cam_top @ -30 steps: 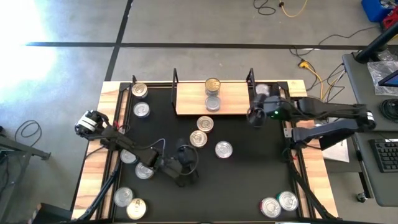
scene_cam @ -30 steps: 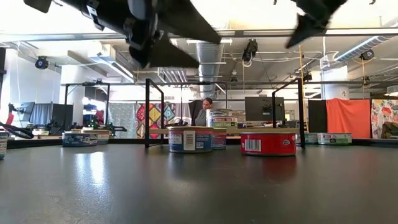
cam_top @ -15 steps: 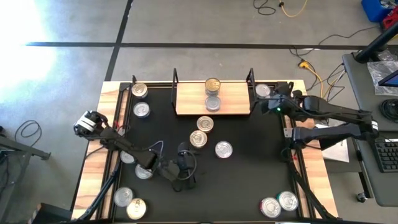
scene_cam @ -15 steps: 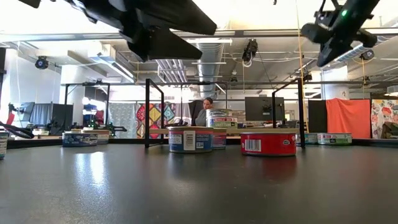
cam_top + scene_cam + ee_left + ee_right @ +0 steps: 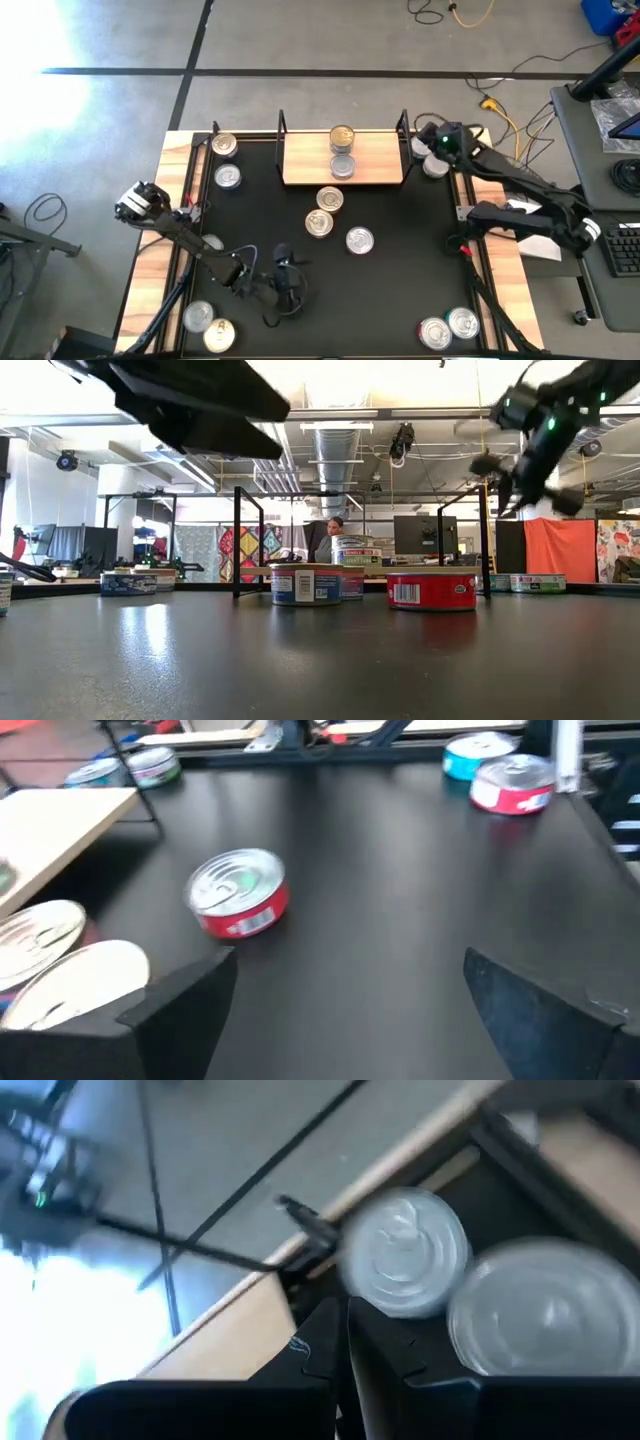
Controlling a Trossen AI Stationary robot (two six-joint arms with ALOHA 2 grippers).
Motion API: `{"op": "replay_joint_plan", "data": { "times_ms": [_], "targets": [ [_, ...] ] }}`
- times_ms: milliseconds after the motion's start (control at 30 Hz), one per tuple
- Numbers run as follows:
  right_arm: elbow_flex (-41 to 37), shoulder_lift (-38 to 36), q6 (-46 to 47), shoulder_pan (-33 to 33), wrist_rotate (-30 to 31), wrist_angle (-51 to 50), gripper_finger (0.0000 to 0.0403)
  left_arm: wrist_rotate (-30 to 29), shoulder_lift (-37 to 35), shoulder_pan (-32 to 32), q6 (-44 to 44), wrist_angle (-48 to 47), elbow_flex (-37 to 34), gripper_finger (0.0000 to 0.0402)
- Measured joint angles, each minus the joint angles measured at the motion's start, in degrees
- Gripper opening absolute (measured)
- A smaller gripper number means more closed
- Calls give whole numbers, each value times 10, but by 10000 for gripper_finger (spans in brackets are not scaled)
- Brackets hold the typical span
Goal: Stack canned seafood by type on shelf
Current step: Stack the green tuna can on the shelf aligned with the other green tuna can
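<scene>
The shelf [image 5: 300, 165] stands at the table's far middle and carries a gold-lidded tin [image 5: 342, 137] and a silver-lidded tin [image 5: 343, 166]. Three tins [image 5: 329, 199] [image 5: 319, 223] [image 5: 359, 240] stand on the black table just in front of it. My left gripper [image 5: 283, 293] hovers open over the near left part of the table; in its wrist view [image 5: 340, 1020] a red tin [image 5: 240, 892] stands ahead of it. My right gripper [image 5: 345, 1345] is shut above the far right corner, over two silver tins [image 5: 405, 1267] [image 5: 540, 1315], touching neither.
More tins stand at the far left [image 5: 224, 145] [image 5: 229, 177], the near left [image 5: 198, 317] [image 5: 219, 335] and the near right [image 5: 434, 332] [image 5: 463, 322]. Black wire posts [image 5: 281, 125] rise at the shelf's ends. The table's right middle is bare black surface.
My right gripper has swung from the shelf's right end toward the far right corner, sinking and rolling over as it went, and has stayed shut. My left gripper has drifted toward the table's near edge, staying open. No tin has moved.
</scene>
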Motion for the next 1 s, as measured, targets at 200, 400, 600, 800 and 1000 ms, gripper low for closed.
{"op": "replay_joint_plan", "data": {
  "times_ms": [200, 400, 600, 800, 1000],
  "targets": [
    [-75, 28, 159, -3, 67, 16, 18, -5, -1, -8, -53, -56, 0, 372],
    [-121, 35, 228, 5, 95, 11, 18, -5, -1, -7, -88, -73, -1, 372],
    [-167, 35, 252, 5, 116, 40, 18, -5, -1, -8, -92, -73, -1, 372],
    [-204, 30, 221, 10, 128, 96, 18, -4, -13, -8, -99, -100, 0, 372],
    [-218, 21, 275, 82, 138, 55, 18, -5, -38, -11, -106, -145, 0, 372]
  ]
}}
